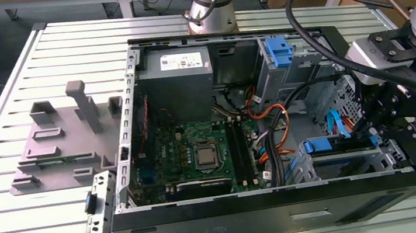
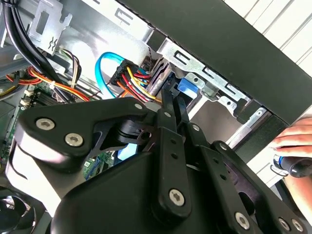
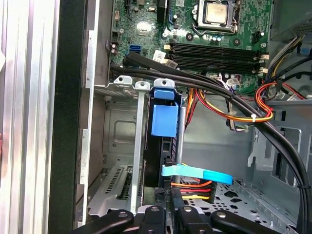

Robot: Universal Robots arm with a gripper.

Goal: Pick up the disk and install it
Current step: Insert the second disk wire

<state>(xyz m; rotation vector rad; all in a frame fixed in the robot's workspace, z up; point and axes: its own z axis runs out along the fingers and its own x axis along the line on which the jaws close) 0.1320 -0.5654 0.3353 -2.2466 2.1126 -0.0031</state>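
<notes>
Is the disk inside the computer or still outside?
Inside. The disk stands on edge in the case's drive bay, cables plugged into its end.

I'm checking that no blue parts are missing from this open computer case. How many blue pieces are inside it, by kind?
Blue plastic drive brackets: 2, the tall bare bracket and the carrier on the disk standing in its bay.
Light-blue flat ribbon cable: 1.
Blue motherboard connector: at least 1.
Total: at least 4.

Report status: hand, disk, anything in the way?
Hand down in the case's drive bay, at the disk's cabled end. Disk edge-on in the bay slot, blue carrier showing. Cable bundle crosses close by.
</notes>
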